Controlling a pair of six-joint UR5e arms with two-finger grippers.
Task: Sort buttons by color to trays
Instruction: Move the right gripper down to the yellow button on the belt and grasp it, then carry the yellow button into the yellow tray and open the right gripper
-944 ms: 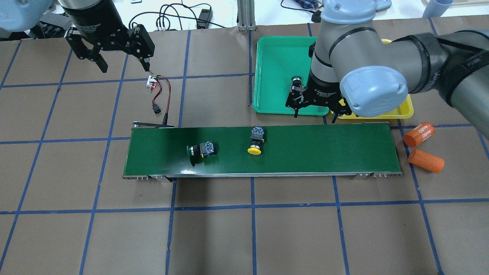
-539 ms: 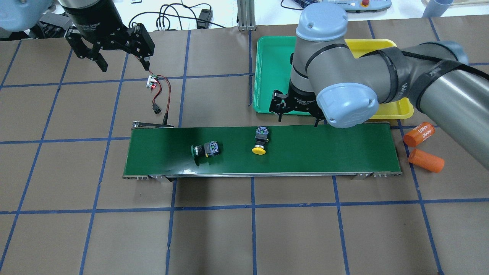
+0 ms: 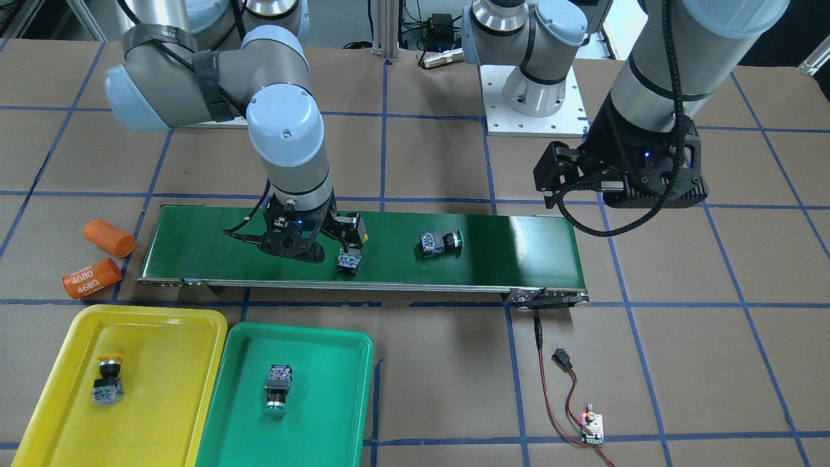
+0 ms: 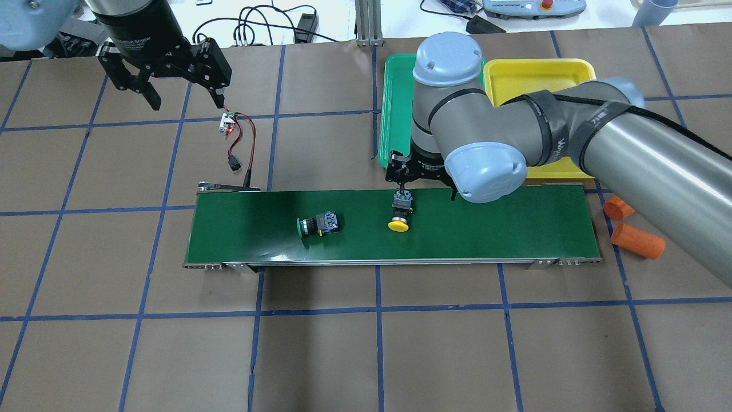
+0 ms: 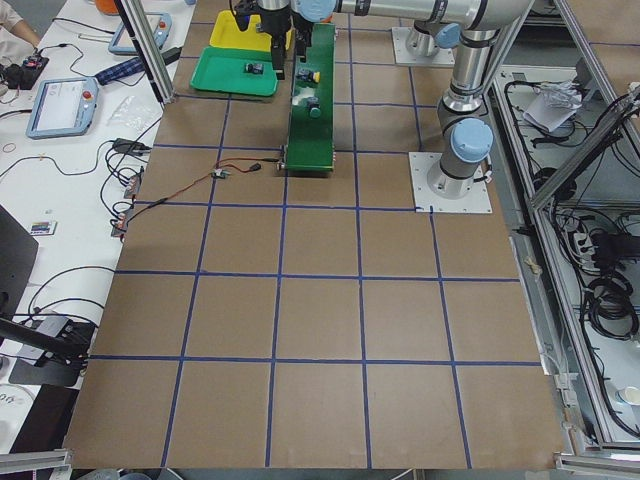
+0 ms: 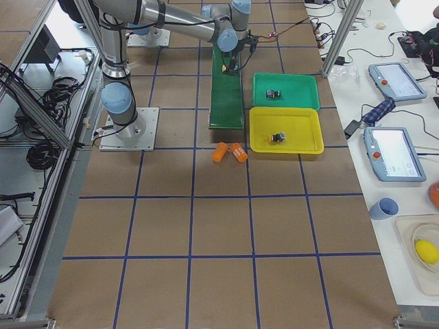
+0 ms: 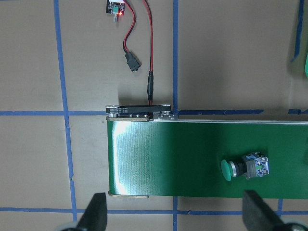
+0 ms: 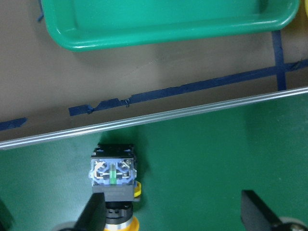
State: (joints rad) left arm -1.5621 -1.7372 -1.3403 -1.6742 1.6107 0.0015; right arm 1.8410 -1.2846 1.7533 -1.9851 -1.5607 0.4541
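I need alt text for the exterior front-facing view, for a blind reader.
The right gripper hovers open over the green conveyor belt beside a yellow button; a green button lies further along. In front, the yellow tray holds another yellow button, the green tray another green button.

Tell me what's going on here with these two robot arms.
The robot is sorting push buttons by colour. A sorted yellow button lies in the yellow tray, and a sorted green button lies in the green tray. A second yellow button and a second green button lie on the conveyor belt. The right gripper, open, hovers low over the second yellow button without gripping it. The left gripper hangs open and empty, high by the belt's other end.
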